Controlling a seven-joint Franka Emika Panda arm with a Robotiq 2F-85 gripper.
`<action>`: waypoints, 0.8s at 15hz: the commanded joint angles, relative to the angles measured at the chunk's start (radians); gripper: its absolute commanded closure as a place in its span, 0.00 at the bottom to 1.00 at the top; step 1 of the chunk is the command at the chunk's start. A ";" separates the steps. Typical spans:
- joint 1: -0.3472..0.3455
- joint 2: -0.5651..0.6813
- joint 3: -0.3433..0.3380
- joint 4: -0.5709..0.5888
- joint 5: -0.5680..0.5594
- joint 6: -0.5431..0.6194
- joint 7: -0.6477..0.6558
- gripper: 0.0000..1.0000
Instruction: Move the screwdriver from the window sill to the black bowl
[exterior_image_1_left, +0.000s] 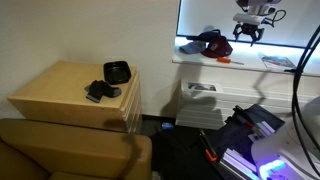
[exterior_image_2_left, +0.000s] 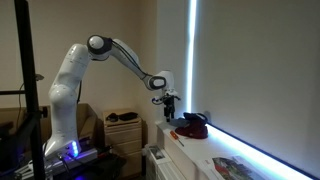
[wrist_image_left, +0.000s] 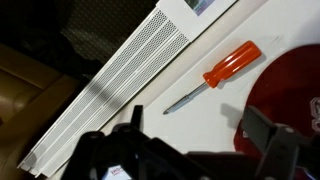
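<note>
Item: screwdriver (wrist_image_left: 212, 78), orange handle, bare metal shaft.
Location: lay flat on the white sill (wrist_image_left: 150, 120) under the window; not lifted, nothing touching it. In an exterior view it showed only as a small orange streak (exterior_image_1_left: 226, 61).
Long axis: diagonal in wrist view, handle to upper right, tip to lower left.
Neighbour: red-and-black caps (wrist_image_left: 292, 90), just beside the handle end; appeared apart from it.
Sill edge: perforated vent grille (wrist_image_left: 110, 85) ran along the front, on the tip side.
Fingers: fingers (wrist_image_left: 268, 140) were spread wide and empty, one each side of the lower frame.
Key relation: screwdriver lay ahead of the fingers, within the gap betw. them but nearer the right-of-frame one. Its axis ran oblique to the closing line, neither square nor parallel.
Height: in an exterior view the fingers (exterior_image_2_left: 170, 101) hung above the sill, clear of it.
Destination: black bowl (exterior_image_1_left: 117, 72) sat on a wooden unit (exterior_image_1_left: 60, 90), well apart from the sill and lower.
Step, est.: approach phase; grasp not yet made, task at an early stage.
Next move, est.: advance fwd, turn wrist until the closing line crosses the handle squarely, then descend.
Risk, est.: right-of-frame finger could clip the red-and-black caps on descent.
</note>
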 joint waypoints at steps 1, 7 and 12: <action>-0.016 0.096 -0.029 0.085 0.044 -0.022 0.145 0.00; -0.001 0.095 -0.021 0.054 0.026 0.011 0.133 0.00; -0.021 0.150 0.058 0.088 0.245 0.027 0.313 0.00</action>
